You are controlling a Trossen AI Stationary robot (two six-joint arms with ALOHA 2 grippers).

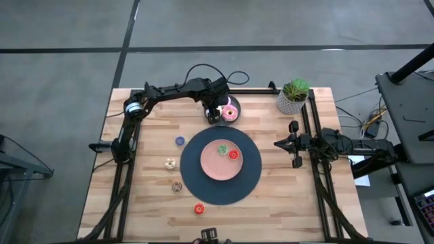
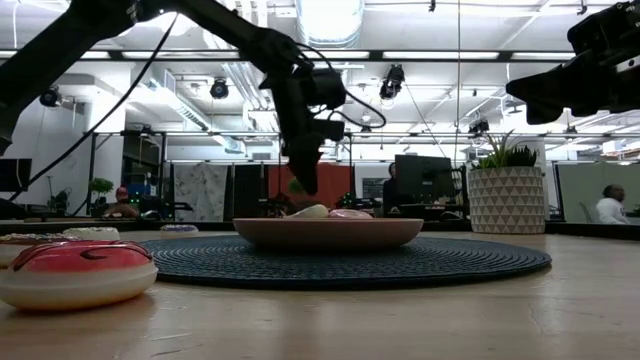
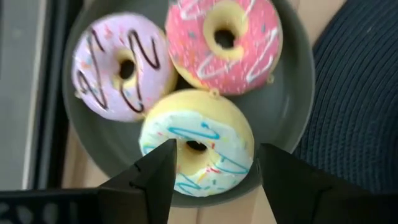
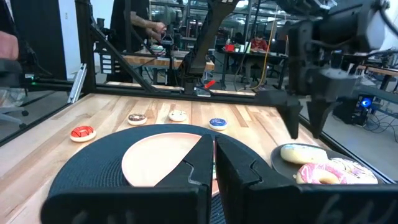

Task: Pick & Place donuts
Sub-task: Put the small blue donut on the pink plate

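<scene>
Nearest my edge of the tabletop (image 1: 285, 210) sits a tiny red donut (image 1: 199, 209), untouched. Further in along the left side I have a brown donut (image 1: 177, 187), a tan donut (image 1: 169, 163) and a blue donut (image 1: 180, 141), all lying loose on the wood beside the dark round mat (image 1: 252, 177). On the mat's centre is the pink plate (image 1: 211, 168), already carrying a green donut (image 1: 221, 149) and a second red donut (image 1: 233, 154).

My right end effector (image 1: 293, 144) waits near the right edge, fingers closed with nothing between them.

At the far edge, my left end effector (image 3: 214, 171) hangs over the small grey plate (image 3: 292, 93), fingers spread open and straddling the cream donut with blue icing (image 3: 198, 146). Two more large rings, the pink donut (image 3: 225, 43) and the lilac sprinkled donut (image 3: 122, 67), press against it.

My worry is that crowding. The three rings touch, so a finger coming down on the far side could land on the pink or lilac one rather than in the gap, shoving them off the grey plate or tipping it. If I close off-centre, the cream ring may squirt sideways or lift crooked and drop over the mat's rim.
</scene>
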